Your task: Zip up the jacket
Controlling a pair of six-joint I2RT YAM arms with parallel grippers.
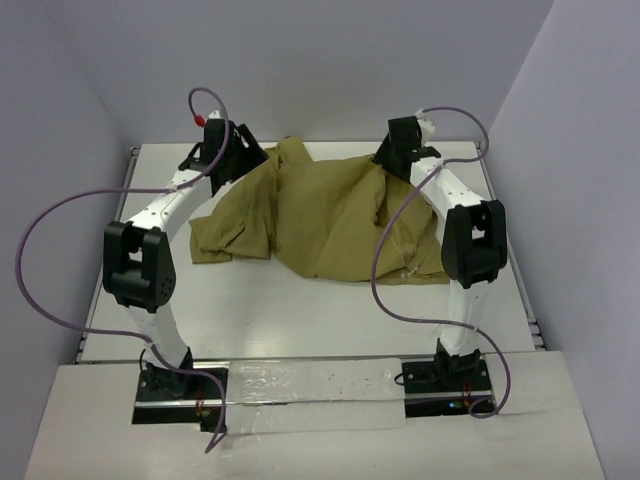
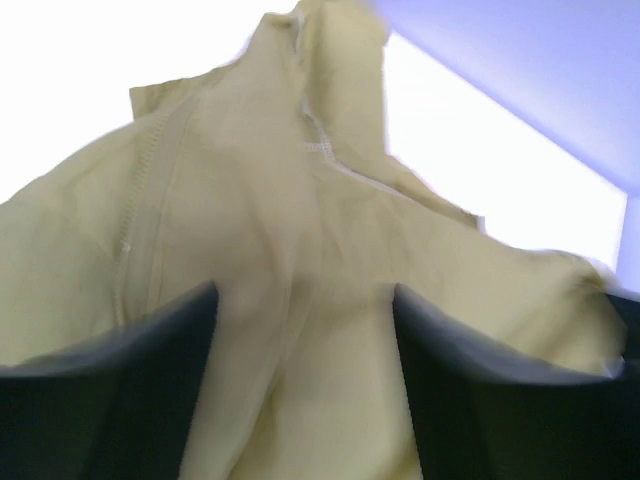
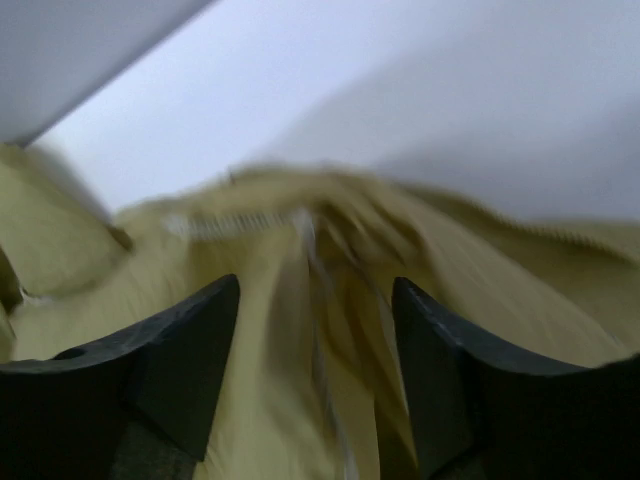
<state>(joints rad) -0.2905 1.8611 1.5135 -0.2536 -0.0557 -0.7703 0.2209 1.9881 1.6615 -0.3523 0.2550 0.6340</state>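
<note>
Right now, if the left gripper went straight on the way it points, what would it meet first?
The jacket: its cloth lies between the fingers of the left gripper, probably touching, though blur hides depth.

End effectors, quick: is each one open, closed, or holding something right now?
Left end effector: open, fingers apart over the jacket, no grip visible.
Right end effector: open, fingers apart over jacket cloth, no grip visible.
</note>
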